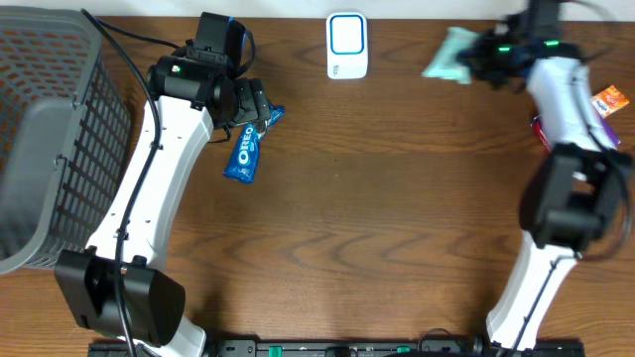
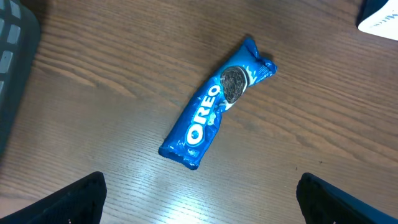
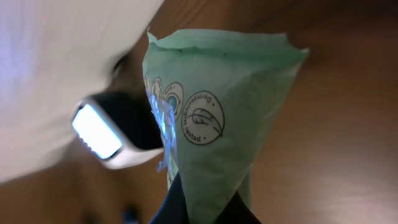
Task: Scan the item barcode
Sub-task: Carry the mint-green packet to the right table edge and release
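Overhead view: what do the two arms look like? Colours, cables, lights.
The left arm and right arm match: white tubular links, black joint housings. The left gripper and right gripper are black. A green light glows near each wrist. A black cable runs along the left arm.

The middle of the counter lies bare from the near edge up to the scanner, which stands at the middle of the far edge; a claw can cross there unhindered. The basket walls off the left edge, and the left arm slants just beside it. Under the wide-spread left claw only the Oreo pack lies on the wood, with bare boards all round it. Between the scanner and the far right corner, the green pouch, pinched in the right claw, fills the gap. The right arm and an orange packet crowd the right edge.
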Motion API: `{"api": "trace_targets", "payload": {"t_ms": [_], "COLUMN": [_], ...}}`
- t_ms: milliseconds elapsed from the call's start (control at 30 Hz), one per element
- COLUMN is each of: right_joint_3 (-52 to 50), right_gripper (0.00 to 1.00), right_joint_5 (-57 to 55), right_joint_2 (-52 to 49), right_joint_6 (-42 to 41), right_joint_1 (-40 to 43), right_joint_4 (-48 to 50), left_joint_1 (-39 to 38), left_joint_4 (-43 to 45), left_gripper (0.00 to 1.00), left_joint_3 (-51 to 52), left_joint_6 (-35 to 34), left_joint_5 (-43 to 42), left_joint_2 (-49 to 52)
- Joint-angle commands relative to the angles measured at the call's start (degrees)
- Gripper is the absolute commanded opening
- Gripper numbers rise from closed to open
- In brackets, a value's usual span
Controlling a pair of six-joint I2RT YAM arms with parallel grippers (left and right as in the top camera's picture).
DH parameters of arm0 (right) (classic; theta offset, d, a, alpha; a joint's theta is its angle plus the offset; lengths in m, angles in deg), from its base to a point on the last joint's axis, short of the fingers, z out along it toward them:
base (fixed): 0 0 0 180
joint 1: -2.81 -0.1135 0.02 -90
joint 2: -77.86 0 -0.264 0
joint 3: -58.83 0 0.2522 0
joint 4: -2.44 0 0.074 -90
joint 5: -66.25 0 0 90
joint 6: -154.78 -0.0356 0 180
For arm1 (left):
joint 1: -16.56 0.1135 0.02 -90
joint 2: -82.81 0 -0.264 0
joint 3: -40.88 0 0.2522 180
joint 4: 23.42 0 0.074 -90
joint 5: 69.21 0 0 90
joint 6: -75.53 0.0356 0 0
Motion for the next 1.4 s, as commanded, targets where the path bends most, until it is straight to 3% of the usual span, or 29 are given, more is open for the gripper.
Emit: {"api": "trace_targets", "payload": {"t_ms": [0, 200, 433, 733, 800, 900, 933, 1133, 1367], "right_joint_3": [1.27, 1.09, 1.07, 1.07, 1.09, 1.14, 1.18, 1.51, 1.6], "right_gripper": [0.01, 0.01, 0.01, 0.07, 0.19, 0.63, 0.67, 0.71, 0.69], "right_joint_5": [-18.45, -23.39, -16.96, -18.8, -19.41, -19.39, -19.37, -17.66, -0.04], "right_joint_2": [8.79, 8.76, 4.28, -1.62, -1.66, -1.42, -1.33, -0.63, 1.95], "right_joint_6": [12.33, 20.17, 20.06, 14.95, 14.97, 14.99, 14.97, 16.26, 18.14], "right_joint_1": [2.62, 7.96, 9.51, 11.32, 12.0, 13.14, 13.46, 14.14, 11.78], "right_joint_4": [-4.72, -8.96, -3.45, 0.96, 0.96, 0.02, -0.59, -4.2, -4.39], "left_joint_1": [0.07, 0.07, 0.07, 0.07, 0.07, 0.07, 0.07, 0.07, 0.07], "left_joint_4": [-0.31, -0.31, -0.31, -0.31, -0.31, -0.31, -0.31, -0.31, -0.31], "left_gripper": [0.98, 0.98, 0.98, 0.98, 0.98, 0.98, 0.98, 0.98, 0.98], "left_joint_3": [-0.31, -0.31, -0.31, -0.31, -0.31, -0.31, -0.31, -0.31, -0.31], "left_joint_6": [0.11, 0.11, 0.11, 0.11, 0.11, 0.11, 0.11, 0.11, 0.11], "left_joint_5": [0.52, 0.52, 0.52, 0.52, 0.52, 0.52, 0.52, 0.52, 0.52], "left_joint_2": [0.31, 0.31, 0.31, 0.31, 0.31, 0.31, 0.31, 0.31, 0.31]}}
